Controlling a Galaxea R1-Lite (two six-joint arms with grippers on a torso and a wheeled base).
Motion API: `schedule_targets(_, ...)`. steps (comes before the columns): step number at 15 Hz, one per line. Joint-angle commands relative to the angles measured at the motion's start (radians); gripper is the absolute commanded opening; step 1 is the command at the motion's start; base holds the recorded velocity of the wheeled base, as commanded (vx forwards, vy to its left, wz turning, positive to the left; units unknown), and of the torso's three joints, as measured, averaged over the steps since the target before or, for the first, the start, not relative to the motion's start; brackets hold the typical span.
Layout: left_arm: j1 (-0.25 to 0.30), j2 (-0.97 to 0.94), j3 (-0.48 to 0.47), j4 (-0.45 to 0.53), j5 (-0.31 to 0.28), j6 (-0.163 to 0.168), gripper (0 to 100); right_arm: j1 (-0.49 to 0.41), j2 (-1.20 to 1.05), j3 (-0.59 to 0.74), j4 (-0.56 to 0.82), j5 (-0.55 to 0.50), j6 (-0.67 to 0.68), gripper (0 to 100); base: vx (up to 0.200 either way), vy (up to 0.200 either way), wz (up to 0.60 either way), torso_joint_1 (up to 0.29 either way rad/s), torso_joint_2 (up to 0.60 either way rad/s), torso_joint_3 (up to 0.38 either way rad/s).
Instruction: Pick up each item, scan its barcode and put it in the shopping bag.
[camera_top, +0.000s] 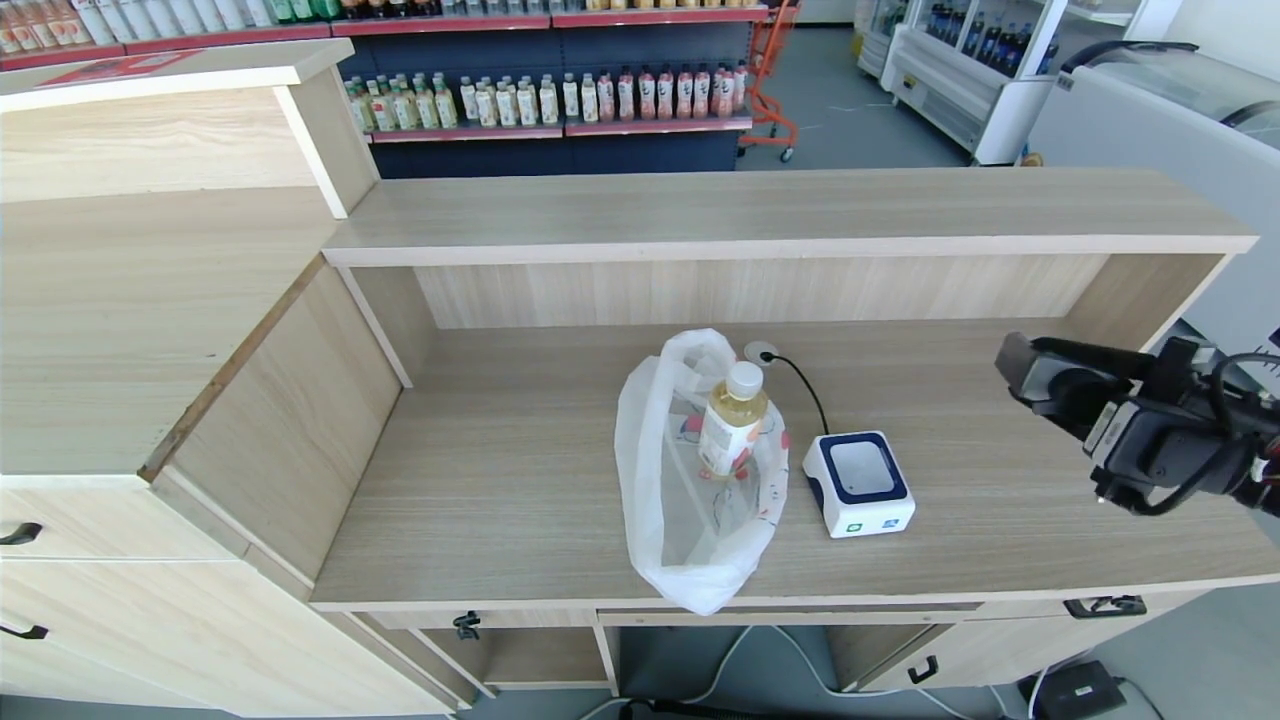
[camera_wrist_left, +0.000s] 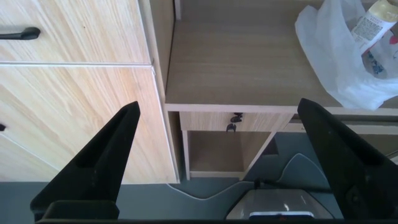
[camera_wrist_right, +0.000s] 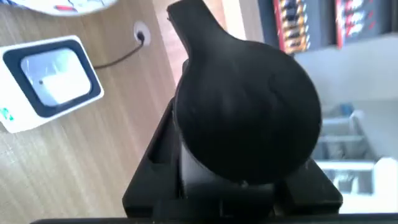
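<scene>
standing in the shopping bag (camera_top: 655, 500), bottle (camera_top: 733, 428) (cap up), scanner (camera_top: 860, 483) just beside

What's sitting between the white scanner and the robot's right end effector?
Nothing sits there. The head view shows just bare wooden counter between the scanner and the right end effector.

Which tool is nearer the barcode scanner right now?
Right. The right tool hangs above the counter to the right of the barcode scanner; the left tool is open, high off the counter's front left corner, beyond the shopping bag.
</scene>
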Motion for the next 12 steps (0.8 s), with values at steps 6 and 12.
schedule_targets(6,0.000,0.000,0.000,0.000,0.000,-0.001,100,0.614,0.170,0.019,-0.456,0.337,-0.651,0,0.000,0.000,0.00,0.000,0.00,0.000)
schedule_targets(12,0.000,0.000,0.000,0.001,0.000,-0.001,100,0.794,0.207,-0.021,-0.584,0.360,-0.729,0,0.000,0.000,0.00,0.000,0.00,0.000)
